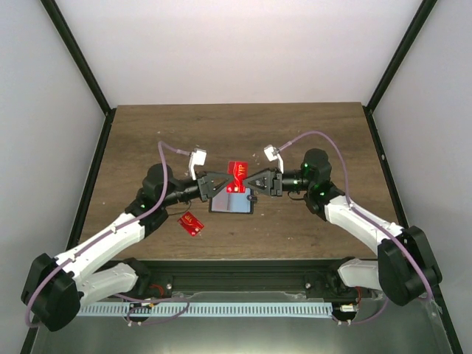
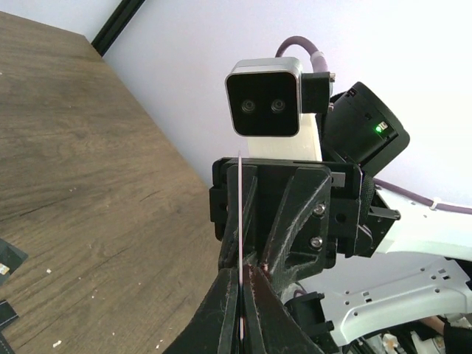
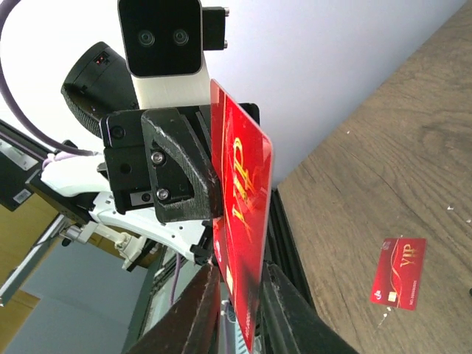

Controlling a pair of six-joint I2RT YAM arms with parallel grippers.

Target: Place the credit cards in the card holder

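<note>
- Red card (image 1: 237, 174) is clamped on edge by left gripper (image 1: 226, 180); right gripper (image 1: 248, 180) is still closing on it.
- Card holder (image 1: 232, 204) lies just below the pair, its long axis left-right; both arms are equally near.

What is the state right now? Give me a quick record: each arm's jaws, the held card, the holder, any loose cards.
left gripper: jaws shut on one end of the held red card
right gripper: jaws closing on the other end of the same card
held red card: in the air between both grippers, above the card holder, gold VIP lettering
card holder: flat on the table, under the grippers
loose red card: flat on the table, left of the holder
</note>
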